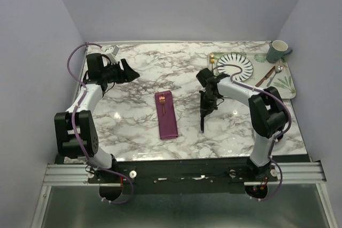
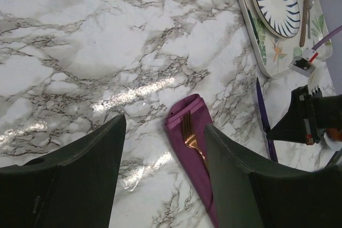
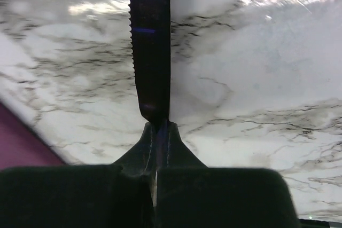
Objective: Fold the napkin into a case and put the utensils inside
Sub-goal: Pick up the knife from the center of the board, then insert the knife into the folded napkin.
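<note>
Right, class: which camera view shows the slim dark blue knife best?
The right wrist view: the slim dark blue knife is close up, serrations clear, pinched by the right gripper. The top view shows only a thin dark line; the left wrist view, a narrow strip.

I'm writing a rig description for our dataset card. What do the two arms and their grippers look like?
The left arm and right arm have white links between chunky black joint housings, with a purple cable looping along each. The left gripper and right gripper are black, with broad matte fingers tapering to the tips.
</note>
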Controlling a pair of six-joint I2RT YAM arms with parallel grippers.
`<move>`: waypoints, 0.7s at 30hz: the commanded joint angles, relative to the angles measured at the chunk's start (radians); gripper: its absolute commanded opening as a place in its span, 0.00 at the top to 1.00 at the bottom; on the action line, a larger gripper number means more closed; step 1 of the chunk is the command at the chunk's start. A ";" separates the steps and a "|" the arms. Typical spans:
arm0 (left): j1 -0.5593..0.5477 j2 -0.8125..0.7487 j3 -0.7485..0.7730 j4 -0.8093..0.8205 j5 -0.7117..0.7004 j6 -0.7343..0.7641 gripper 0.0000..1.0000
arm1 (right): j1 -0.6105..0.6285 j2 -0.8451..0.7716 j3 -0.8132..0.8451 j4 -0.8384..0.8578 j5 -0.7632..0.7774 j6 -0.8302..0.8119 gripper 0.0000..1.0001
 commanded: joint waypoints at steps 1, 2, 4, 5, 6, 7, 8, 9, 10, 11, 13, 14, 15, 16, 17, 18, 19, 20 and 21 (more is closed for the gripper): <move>0.006 -0.021 -0.039 0.033 -0.022 -0.004 0.29 | 0.072 -0.019 0.180 -0.011 -0.011 -0.042 0.99; 0.006 -0.024 -0.049 0.031 -0.025 -0.007 0.29 | 0.086 -0.020 0.214 -0.013 0.000 -0.071 0.99; 0.006 -0.031 -0.060 0.037 -0.028 -0.010 0.29 | 0.125 -0.008 0.278 -0.022 0.023 -0.092 0.99; 0.008 -0.035 -0.074 0.058 -0.034 -0.013 0.28 | 0.132 0.003 0.350 -0.019 0.035 -0.111 0.99; 0.006 -0.038 -0.082 0.065 -0.042 -0.016 0.28 | 0.142 0.013 0.382 -0.016 0.043 -0.119 0.99; 0.006 -0.042 -0.088 0.080 -0.045 -0.021 0.28 | 0.149 0.029 0.427 -0.016 0.046 -0.126 0.99; 0.008 -0.045 -0.095 0.083 -0.046 -0.023 0.28 | 0.165 0.070 0.503 -0.017 0.085 -0.141 0.99; 0.006 -0.045 -0.099 0.088 -0.049 -0.030 0.28 | 0.172 0.093 0.552 -0.019 0.090 -0.149 0.99; 0.006 -0.047 -0.102 0.094 -0.052 -0.033 0.28 | 0.177 0.121 0.592 -0.031 0.093 -0.152 0.99; 0.006 -0.048 -0.105 0.097 -0.054 -0.035 0.28 | 0.182 0.168 0.628 -0.037 0.095 -0.155 0.99; 0.008 -0.055 -0.111 0.106 -0.058 -0.041 0.28 | 0.186 0.222 0.746 -0.053 0.097 -0.169 0.99; 0.006 -0.056 -0.112 0.109 -0.060 -0.038 0.28 | 0.192 0.246 0.786 -0.059 0.118 -0.181 0.99; 0.008 -0.058 -0.114 0.111 -0.062 -0.038 0.28 | 0.192 0.297 0.850 -0.067 0.126 -0.182 0.99; 0.006 -0.062 -0.115 0.112 -0.063 -0.032 0.28 | 0.194 0.322 0.888 -0.080 0.132 -0.183 0.99; 0.006 -0.064 -0.119 0.112 -0.066 -0.029 0.28 | 0.194 0.348 0.921 -0.090 0.142 -0.185 0.99; 0.008 -0.067 -0.120 0.114 -0.069 -0.029 0.28 | 0.195 0.384 0.945 -0.096 0.149 -0.185 0.99; 0.008 -0.070 -0.122 0.114 -0.071 -0.026 0.28 | 0.195 0.403 0.988 -0.103 0.153 -0.183 0.99; 0.006 -0.071 -0.123 0.114 -0.072 -0.026 0.28 | 0.197 0.417 1.001 -0.102 0.162 -0.183 0.99; 0.008 -0.071 -0.128 0.117 -0.075 -0.026 0.28 | 0.199 0.428 1.010 -0.099 0.166 -0.185 0.99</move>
